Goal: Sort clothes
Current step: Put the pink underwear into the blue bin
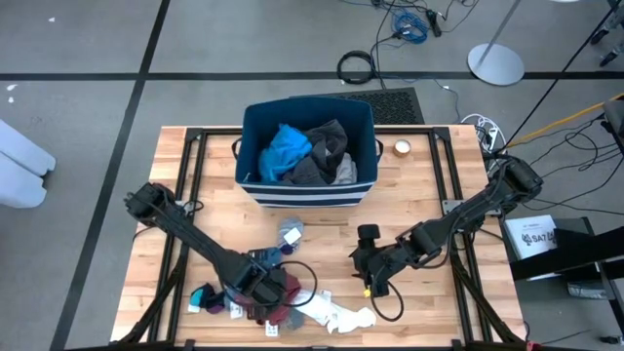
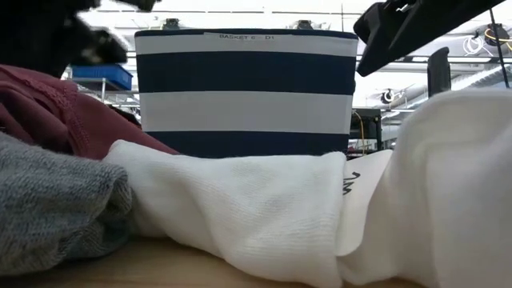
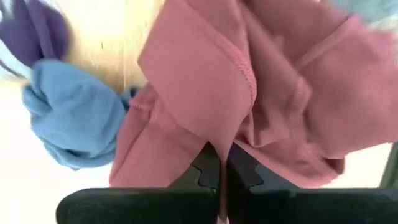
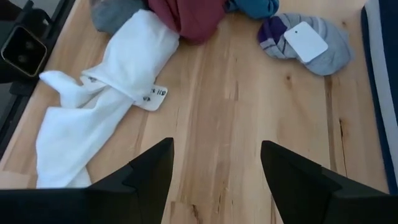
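In front of the navy, white-striped fabric bin, the left gripper clenched the soft maroon garment; the right gripper hung released beside it.

- Maroon garment: crumpled at the desk's front, a fold pinched by the left end effector.
- White sock: limp beside it.
- Blue and grey clothes: heaped in the bin.

Robotics lab: floor cables, light stand.
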Controlling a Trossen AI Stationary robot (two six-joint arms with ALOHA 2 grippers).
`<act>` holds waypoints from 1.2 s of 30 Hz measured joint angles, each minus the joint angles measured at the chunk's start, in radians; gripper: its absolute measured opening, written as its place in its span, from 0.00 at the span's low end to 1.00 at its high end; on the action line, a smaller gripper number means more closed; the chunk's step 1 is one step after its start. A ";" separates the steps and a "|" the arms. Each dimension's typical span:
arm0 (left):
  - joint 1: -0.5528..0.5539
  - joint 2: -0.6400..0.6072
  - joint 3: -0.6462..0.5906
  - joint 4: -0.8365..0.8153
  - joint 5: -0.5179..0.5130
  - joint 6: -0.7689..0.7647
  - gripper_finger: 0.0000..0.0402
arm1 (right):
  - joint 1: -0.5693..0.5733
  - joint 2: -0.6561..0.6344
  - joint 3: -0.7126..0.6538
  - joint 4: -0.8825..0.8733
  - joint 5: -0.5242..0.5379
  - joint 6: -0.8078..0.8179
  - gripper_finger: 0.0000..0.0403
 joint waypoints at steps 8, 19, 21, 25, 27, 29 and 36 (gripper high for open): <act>0.029 0.000 0.256 -0.210 -0.185 0.121 0.01 | 0.007 -0.097 0.000 -0.067 -0.079 0.088 0.57; 0.037 -0.002 0.608 -0.231 -0.460 0.395 0.00 | 0.096 -0.280 0.000 -0.034 -0.005 0.095 0.57; 0.038 -0.002 0.640 -0.220 -0.484 0.443 0.00 | 0.116 -0.293 0.000 0.013 0.058 0.064 0.57; 0.052 -0.002 0.673 -0.155 -0.496 0.539 0.00 | 0.132 -0.283 0.000 0.161 0.132 -0.045 0.57; 0.062 -0.002 0.677 -0.106 -0.494 0.580 0.00 | 0.128 -0.265 0.000 0.237 0.139 -0.115 0.57; 0.071 -0.002 0.678 -0.056 -0.471 0.628 0.00 | 0.119 -0.240 0.000 0.323 0.140 -0.187 0.57; 0.107 -0.002 0.678 0.084 -0.379 0.717 0.00 | 0.068 -0.141 0.000 0.554 0.139 -0.380 0.57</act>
